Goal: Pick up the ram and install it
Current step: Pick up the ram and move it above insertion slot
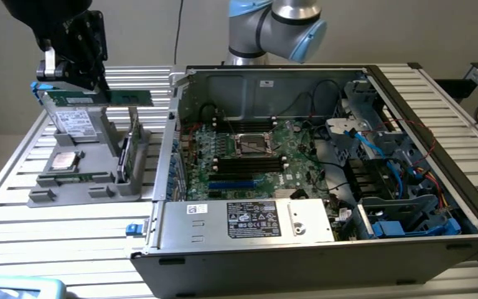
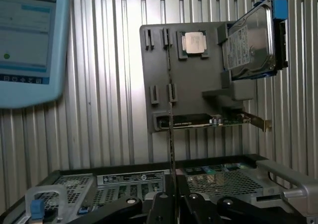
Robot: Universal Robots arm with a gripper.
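The fingers pinch the ram edgewise, lifted clear; below them the grey holder sits on the tabletop.

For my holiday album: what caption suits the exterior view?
The black tool holds a long thin green ram stick above a grey parts tray, beside an open computer case.

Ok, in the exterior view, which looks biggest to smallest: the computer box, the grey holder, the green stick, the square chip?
1. Computer box
2. Grey holder
3. Green stick, long but thin
4. Square chip
The stick is held up, maybe nearer the camera, so 3 and 4 are less sure.
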